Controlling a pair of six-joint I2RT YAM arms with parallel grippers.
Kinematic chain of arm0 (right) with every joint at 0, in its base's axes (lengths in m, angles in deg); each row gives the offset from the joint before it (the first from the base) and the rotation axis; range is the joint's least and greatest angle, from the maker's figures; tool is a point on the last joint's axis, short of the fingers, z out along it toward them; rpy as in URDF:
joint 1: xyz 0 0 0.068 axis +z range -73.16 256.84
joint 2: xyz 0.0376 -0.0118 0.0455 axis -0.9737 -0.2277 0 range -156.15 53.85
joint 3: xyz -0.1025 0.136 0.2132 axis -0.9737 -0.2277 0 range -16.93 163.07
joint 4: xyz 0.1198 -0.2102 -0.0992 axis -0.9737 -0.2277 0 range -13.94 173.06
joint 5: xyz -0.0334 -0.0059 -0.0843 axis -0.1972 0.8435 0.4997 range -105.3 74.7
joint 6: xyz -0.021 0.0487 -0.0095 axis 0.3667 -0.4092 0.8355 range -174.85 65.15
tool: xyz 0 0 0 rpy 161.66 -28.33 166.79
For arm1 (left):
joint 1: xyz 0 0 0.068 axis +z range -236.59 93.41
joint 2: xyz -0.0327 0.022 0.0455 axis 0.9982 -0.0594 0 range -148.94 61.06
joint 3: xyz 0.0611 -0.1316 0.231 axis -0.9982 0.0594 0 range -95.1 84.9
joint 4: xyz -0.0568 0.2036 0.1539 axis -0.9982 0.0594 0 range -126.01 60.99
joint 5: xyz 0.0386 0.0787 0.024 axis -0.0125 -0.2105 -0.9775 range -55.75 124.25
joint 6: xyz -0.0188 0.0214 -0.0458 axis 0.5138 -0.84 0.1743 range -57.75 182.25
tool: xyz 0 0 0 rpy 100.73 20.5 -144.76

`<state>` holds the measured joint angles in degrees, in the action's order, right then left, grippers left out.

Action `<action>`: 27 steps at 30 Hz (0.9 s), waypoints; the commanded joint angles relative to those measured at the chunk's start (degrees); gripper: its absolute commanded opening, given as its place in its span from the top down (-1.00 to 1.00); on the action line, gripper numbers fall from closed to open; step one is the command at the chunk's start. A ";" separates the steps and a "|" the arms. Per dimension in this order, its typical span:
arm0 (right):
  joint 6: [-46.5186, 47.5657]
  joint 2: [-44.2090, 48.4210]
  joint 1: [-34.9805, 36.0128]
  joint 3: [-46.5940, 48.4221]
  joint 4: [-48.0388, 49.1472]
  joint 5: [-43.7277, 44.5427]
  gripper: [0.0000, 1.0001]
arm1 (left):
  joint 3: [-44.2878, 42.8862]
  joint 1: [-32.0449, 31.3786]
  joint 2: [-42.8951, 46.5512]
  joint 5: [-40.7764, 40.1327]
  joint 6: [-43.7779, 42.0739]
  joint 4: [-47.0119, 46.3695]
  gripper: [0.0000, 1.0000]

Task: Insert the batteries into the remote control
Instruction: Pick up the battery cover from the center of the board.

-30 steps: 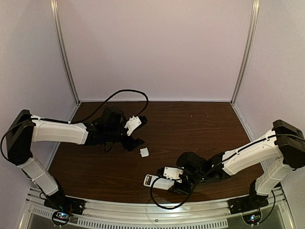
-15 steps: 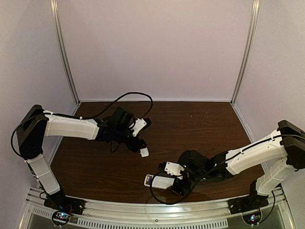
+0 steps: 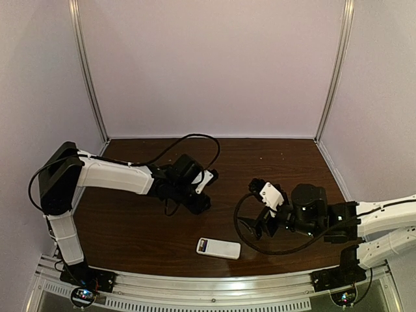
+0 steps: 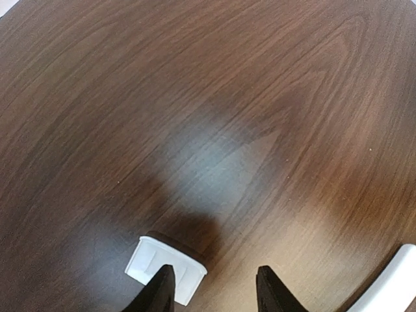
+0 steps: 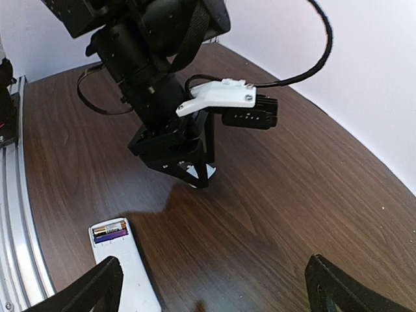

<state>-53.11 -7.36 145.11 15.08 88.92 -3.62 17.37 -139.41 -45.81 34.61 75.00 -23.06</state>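
Observation:
The remote control (image 3: 220,248) (image 5: 128,275) lies near the front edge with its white back up. Its compartment at the left end is open. The batteries (image 5: 109,231) (image 3: 203,245), one gold-brown and one purple, lie side by side inside it. My right gripper (image 3: 255,207) (image 5: 218,294) hangs open to the right of the remote and holds nothing. My left gripper (image 3: 199,203) (image 4: 214,296) is low over the table with its jaws apart. A small white battery cover (image 4: 166,268) (image 5: 198,172) lies on the wood at its left finger (image 4: 159,292); nothing sits between the fingers.
A black cable (image 3: 188,140) loops from the left arm across the back of the brown table (image 3: 273,162). The aluminium rail (image 3: 195,286) runs along the near edge, just in front of the remote. White walls close in the table on three sides.
My right gripper has opened, let go of the remote and pulled up and to the right. My left arm has reached right over the white cover, its jaws narrowing.

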 commanded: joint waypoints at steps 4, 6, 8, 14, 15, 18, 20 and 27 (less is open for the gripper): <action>-1.74 4.93 -0.24 -2.74 0.14 4.05 -0.99 | -3.33 0.02 -2.46 -2.28 7.90 2.80 0.27; -3.03 4.60 -0.24 -2.68 -0.47 5.07 -0.99 | -4.24 0.00 -3.65 -2.43 8.83 3.79 0.32; -4.07 3.87 -0.23 -2.05 -1.61 5.60 -0.99 | -4.44 0.00 -4.38 -2.30 9.42 4.05 0.33; -6.02 2.85 -0.30 -1.38 -1.98 6.11 -0.99 | -4.80 -0.15 -5.64 -2.48 10.43 4.46 0.41; -6.11 2.90 -0.33 -1.34 -2.00 6.08 -0.99 | -4.84 -0.30 -5.88 -2.76 10.29 4.71 0.41; -6.31 3.43 -0.40 -1.50 -1.84 6.09 -0.99 | -5.16 -0.36 -6.84 -2.95 9.89 5.23 0.42; -6.31 4.03 -0.48 -1.54 -2.04 6.16 -0.99 | -5.60 -0.36 -7.47 -3.32 9.68 5.56 0.42; -6.06 6.37 -0.70 -2.05 -2.69 6.60 -0.99 | -8.18 -0.36 -9.73 -6.15 9.16 7.48 0.44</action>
<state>-58.31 -2.66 144.83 13.34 87.46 1.54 11.60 -139.48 -54.00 31.07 84.38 -17.59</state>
